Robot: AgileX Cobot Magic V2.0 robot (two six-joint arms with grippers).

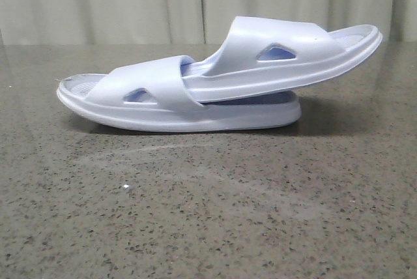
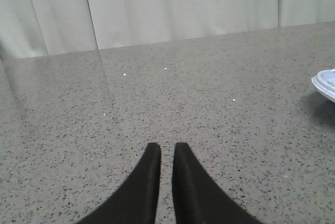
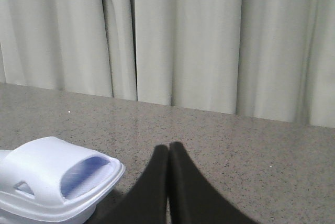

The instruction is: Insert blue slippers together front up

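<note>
Nearest the front camera lies bare speckled table (image 1: 208,214). Beyond it, mid-table, sit the blue slippers (image 1: 221,83) — the lower slipper (image 1: 130,106) flat on its sole, toe toward the robot's left; the upper slipper (image 1: 293,54) has one end pushed under the lower one's strap, its other end tilted up to the right. Behind them hangs a pale curtain (image 1: 130,5).

Handling, as judged: moulded foam, so light, springy and fairly grippy, not fragile. The sole edge or the wide strap looks the best place to take hold.

Left pincer (image 2: 166,150): fingertips nearly together with a thin gap, holding nothing, above bare table, slippers well apart from it. Right pincer (image 3: 168,150): fingertips touching, empty, just beside the upper slipper's open end — no contact visible.
</note>
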